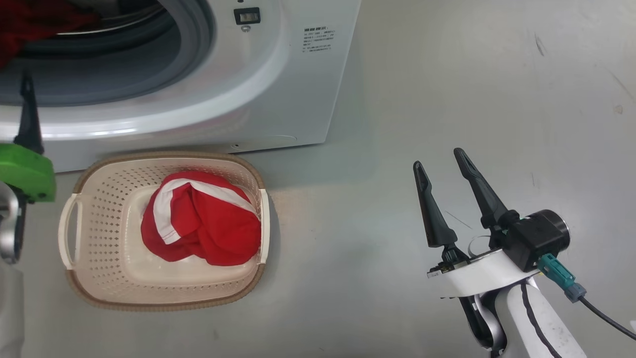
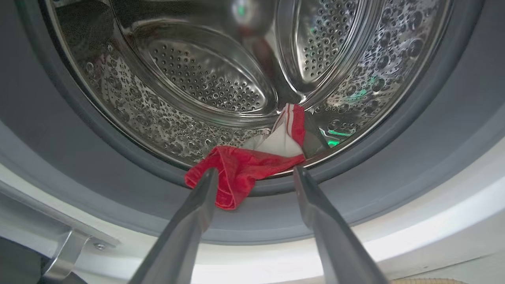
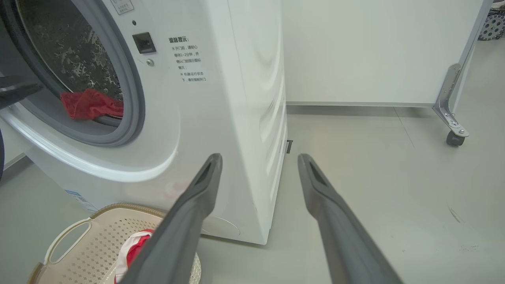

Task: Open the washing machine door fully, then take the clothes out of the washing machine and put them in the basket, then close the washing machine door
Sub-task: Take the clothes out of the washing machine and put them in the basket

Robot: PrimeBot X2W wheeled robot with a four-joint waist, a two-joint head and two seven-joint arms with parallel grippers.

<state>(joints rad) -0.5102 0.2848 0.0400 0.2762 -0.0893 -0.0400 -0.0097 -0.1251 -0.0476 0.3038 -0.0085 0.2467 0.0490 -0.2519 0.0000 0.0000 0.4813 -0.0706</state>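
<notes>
**A:** What could go wrong from here?

**B:** One red garment [image 2: 236,167] is left in the washing machine [image 1: 278,74], draped from the drum [image 2: 197,79] over the grey rubber seal [image 2: 118,185]. The left end effector [image 2: 254,171] stands wide open and grips nothing, with one finger on either side of that cloth. If it pinches only the hanging corner, the thin fold could slip free. The bulk could also drag on the seal and fall short of the basket [image 1: 164,157].

**A:** Where is the basket?

**B:** On the floor [image 1: 447,74] just in front of the machine's mouth, with a red-and-white garment [image 1: 203,223] already inside.

**A:** And the arms?

**B:** The left arm reaches into the mouth, its fingers angled towards the drum. I can't tell whether the tips touch the fabric. The right end effector [image 1: 438,159] is open and empty, held above bare floor well to the right of the basket.
</notes>
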